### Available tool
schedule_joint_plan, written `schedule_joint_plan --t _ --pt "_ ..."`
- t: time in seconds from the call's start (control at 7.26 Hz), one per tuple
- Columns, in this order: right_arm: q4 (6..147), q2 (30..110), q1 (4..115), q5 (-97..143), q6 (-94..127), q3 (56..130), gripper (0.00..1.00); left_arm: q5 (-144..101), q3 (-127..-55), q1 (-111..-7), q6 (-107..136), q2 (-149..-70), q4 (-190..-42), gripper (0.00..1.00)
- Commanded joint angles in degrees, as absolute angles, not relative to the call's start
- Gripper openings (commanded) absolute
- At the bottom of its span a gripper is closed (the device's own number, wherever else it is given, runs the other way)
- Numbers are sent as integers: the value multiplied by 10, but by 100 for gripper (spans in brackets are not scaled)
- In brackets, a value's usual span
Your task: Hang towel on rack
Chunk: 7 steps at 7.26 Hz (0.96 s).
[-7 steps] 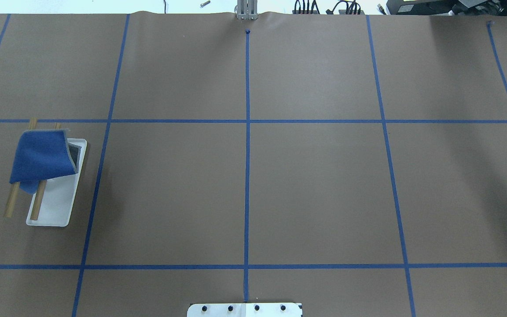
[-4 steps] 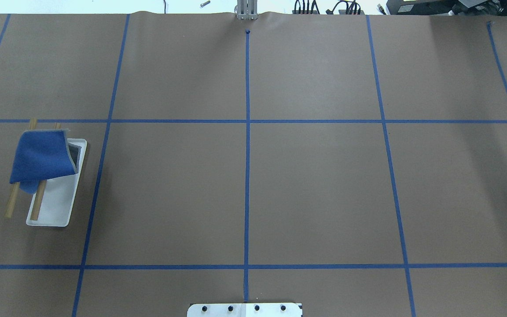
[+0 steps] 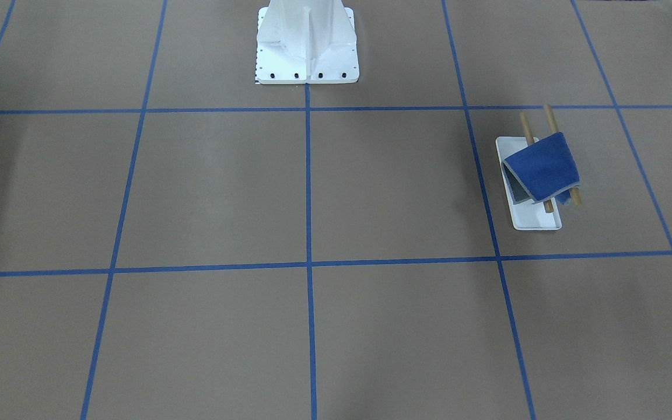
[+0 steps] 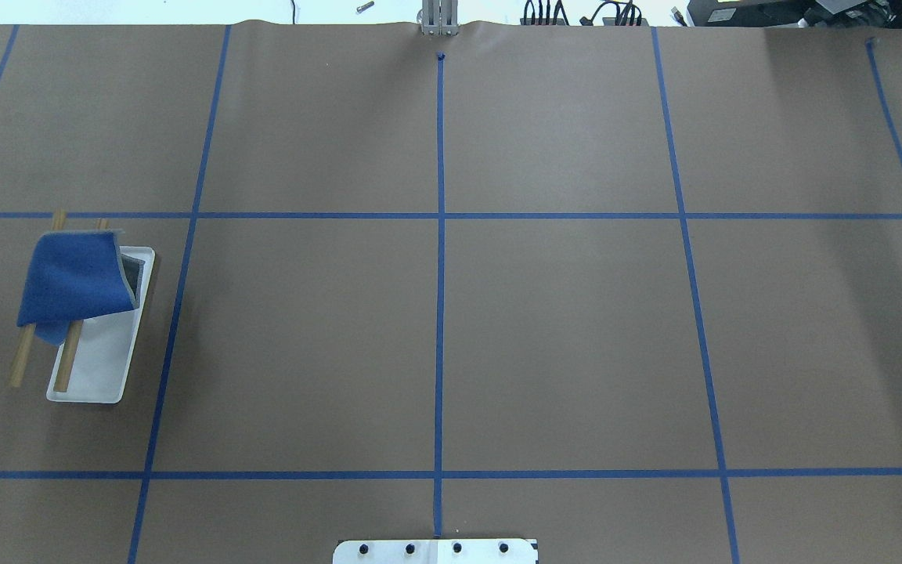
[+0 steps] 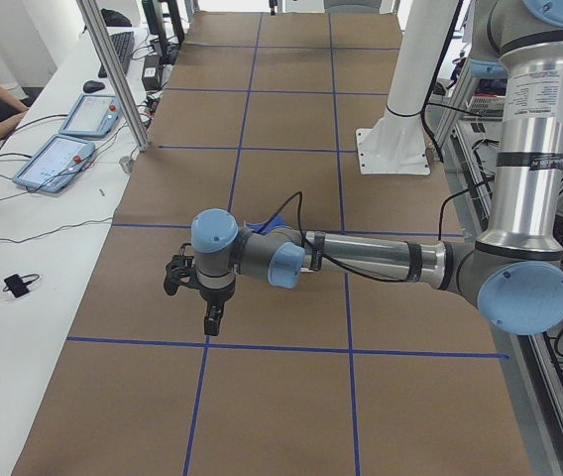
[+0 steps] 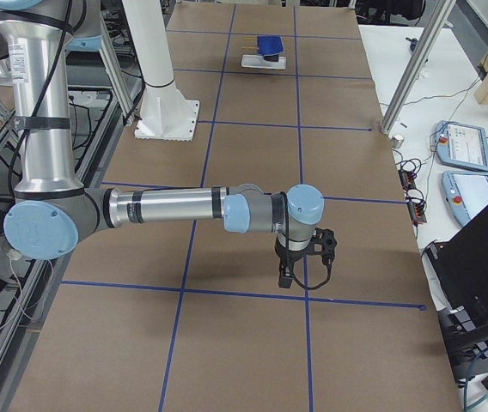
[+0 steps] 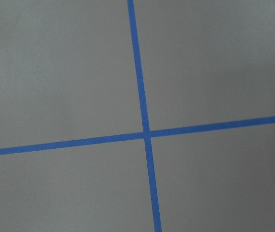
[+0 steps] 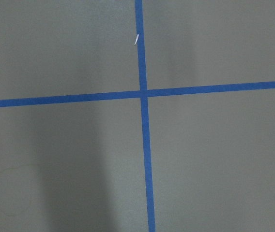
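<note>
The royal-blue towel (image 4: 73, 278) lies draped over the two tan wooden rods (image 4: 22, 362) of the rack, whose white tray base (image 4: 102, 364) stands at the table's left side. One edge hangs down and shows the grey underside. The towel (image 3: 543, 166) and the rack's base (image 3: 537, 220) also show in the front-facing view, and far off in the exterior right view (image 6: 270, 45). My left gripper (image 5: 210, 322) hangs above the table away from the rack; I cannot tell whether it is open. My right gripper (image 6: 287, 276) hangs over the table's far right end; I cannot tell its state either.
The large white bolted pedestal (image 3: 307, 46) stands at the robot's side of the table. Blue tape lines (image 4: 439, 274) divide the brown table cover into squares. Operator tablets (image 5: 58, 159) and cables lie on the side bench.
</note>
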<state>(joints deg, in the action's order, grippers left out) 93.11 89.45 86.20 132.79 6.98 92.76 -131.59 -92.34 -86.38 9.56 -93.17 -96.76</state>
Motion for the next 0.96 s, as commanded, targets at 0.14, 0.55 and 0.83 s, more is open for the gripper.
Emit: schedule_joint_plan --t 0.14,0.55,0.83 --pt "933 896 871 1327 5 904 100 -1338 -909 -880 75 -936 -940 99" --pt "936 885 898 1326 63 899 100 -1337 -909 -880 75 -933 -941 99" --pt "938 889 904 1326 72 907 100 -1337 -909 -880 75 -933 -941 99"
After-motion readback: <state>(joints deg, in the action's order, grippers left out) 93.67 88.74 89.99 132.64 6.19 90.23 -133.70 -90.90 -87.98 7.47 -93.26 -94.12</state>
